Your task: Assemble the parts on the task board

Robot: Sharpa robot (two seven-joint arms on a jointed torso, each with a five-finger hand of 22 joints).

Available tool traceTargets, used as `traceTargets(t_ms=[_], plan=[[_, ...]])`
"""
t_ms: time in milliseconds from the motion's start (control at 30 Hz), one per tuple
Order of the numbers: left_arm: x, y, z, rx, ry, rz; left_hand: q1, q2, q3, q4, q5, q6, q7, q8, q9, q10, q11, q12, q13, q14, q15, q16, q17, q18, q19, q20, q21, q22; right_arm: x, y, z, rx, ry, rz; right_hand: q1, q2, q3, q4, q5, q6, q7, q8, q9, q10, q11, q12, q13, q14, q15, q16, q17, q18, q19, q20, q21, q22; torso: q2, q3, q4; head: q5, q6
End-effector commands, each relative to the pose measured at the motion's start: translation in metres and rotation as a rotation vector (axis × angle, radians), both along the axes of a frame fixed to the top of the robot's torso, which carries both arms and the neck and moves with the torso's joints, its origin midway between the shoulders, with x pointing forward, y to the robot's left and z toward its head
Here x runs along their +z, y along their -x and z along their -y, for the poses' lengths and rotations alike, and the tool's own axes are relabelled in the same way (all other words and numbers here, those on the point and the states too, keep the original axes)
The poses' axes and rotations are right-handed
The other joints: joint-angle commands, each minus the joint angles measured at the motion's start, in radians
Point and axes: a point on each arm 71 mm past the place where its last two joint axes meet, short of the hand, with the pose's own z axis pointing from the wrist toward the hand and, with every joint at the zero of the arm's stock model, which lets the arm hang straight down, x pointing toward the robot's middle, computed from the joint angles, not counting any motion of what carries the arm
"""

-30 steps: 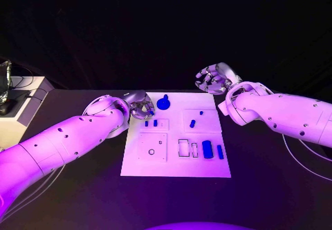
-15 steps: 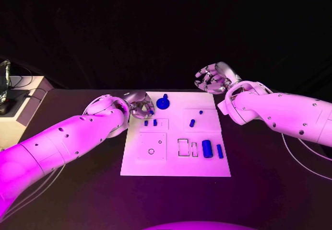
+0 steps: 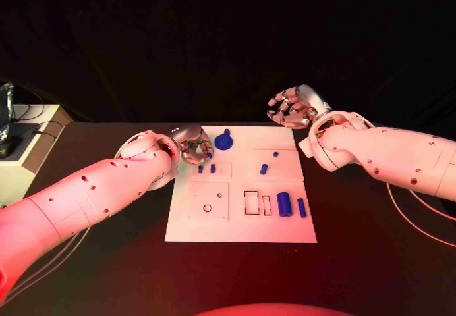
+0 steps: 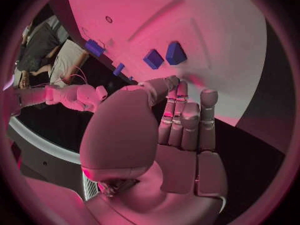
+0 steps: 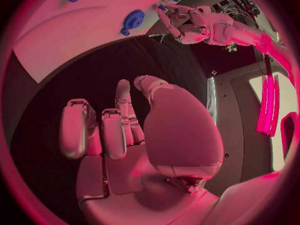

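Note:
The white task board (image 3: 242, 227) lies mid-table. On it are a round blue part (image 3: 224, 140), two small blue pegs (image 3: 206, 168), two small pieces (image 3: 269, 162), a thick blue cylinder (image 3: 285, 204) and a thin bar (image 3: 302, 208). My left hand (image 3: 195, 149) hovers at the board's far left edge. Its thumb and a fingertip (image 4: 172, 80) are pressed together just short of the two pegs (image 4: 164, 56), and a small blue part (image 3: 205, 155) shows at them. My right hand (image 3: 294, 108) hangs raised beyond the far right corner, fingers (image 5: 103, 130) apart and holding nothing.
A pale box (image 3: 28, 155) with dark gear stands at the table's left edge. Empty recesses (image 3: 256, 203) and a ring-shaped hole (image 3: 207, 208) mark the board's near half. Bare black table (image 3: 370, 237) lies to the right of the board.
Both arms have barely moved. The right hand has stayed in place. The left hand stays at the same spot by the pegs.

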Motion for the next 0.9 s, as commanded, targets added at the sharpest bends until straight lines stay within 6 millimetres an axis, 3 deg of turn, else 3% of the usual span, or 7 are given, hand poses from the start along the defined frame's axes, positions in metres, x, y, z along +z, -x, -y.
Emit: traceTargets(t_ms=[33, 900], plan=[[-0.0002, 0.0029, 0.0056, -0.039, -0.002, 0.007, -0.01, -0.002, 0.004, -0.002, -0.005, 0.009, 0.0, 0.006, 0.003, 0.009, -0.001, -0.007, 0.002, -0.005, 0.0, -0.004, 0.001, -0.011, -0.009, 0.0, -0.004, -0.003, 0.0001, 0.0003, -0.0012, 0.012, 0.011, 0.002, -0.004, -0.003, 0.007, 0.0, 0.003, 0.008, -0.002, 0.003, 0.001, 0.002, -0.007, -0.004, -0.001, 0.036, -0.007, -0.005, -0.001, 0.014, 0.0, -0.01, -0.004, 0.046, 0.0, -0.0001, 0.0005, -0.001, 0.0], [-0.0083, 0.0027, 0.0039, -0.025, -0.08, -0.016, -0.016, -0.002, -0.001, -0.005, -0.006, 0.011, -0.004, 0.007, 0.005, 0.012, -0.004, -0.004, 0.006, -0.007, -0.002, -0.005, 0.0, -0.01, -0.013, 0.001, -0.006, -0.005, 0.0, 0.0002, -0.0008, 0.011, 0.012, 0.002, -0.004, -0.003, 0.007, 0.0, 0.003, 0.008, -0.002, 0.003, 0.001, 0.002, -0.007, -0.004, -0.001, 0.036, -0.007, -0.005, -0.001, 0.014, 0.0, -0.01, -0.004, 0.046, 0.0, 0.0006, -0.0003, -0.001, 0.0]])
